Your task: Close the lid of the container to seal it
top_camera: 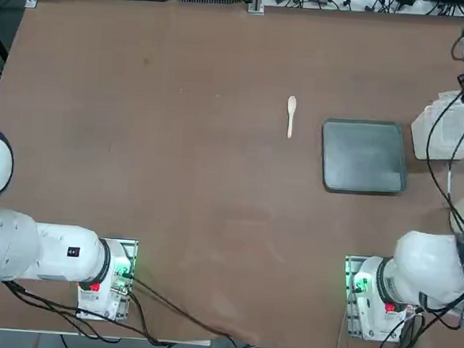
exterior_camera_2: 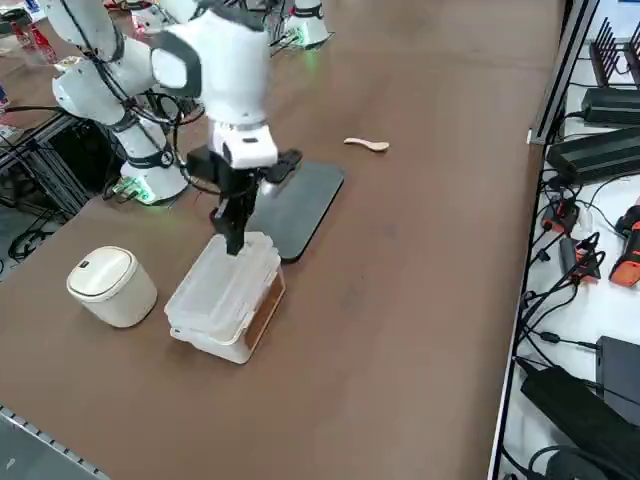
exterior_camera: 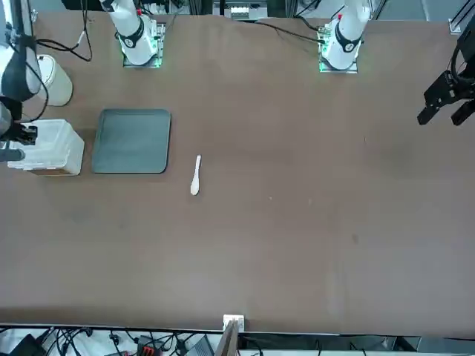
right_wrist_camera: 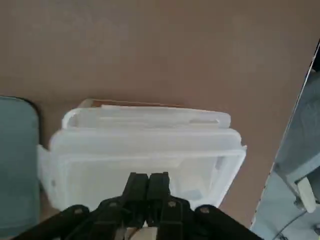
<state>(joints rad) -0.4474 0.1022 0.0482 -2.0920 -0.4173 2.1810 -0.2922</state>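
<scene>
Container [exterior_camera_2: 228, 300] sits at table's right edge, between grey tray [exterior_camera_2: 300, 205] and round white bin [exterior_camera_2: 110, 285]. Lid [right_wrist_camera: 145, 150] lies down over it. Right gripper [right_wrist_camera: 148, 187], fingers together, poised over lid's edge. Thin plastic looks light, flexible, slippery: you press flat near rim, don't pinch.

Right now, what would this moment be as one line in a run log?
right gripper: shut, tips at lid | container: lid down, beside grey tray | spoon: untouched
</scene>
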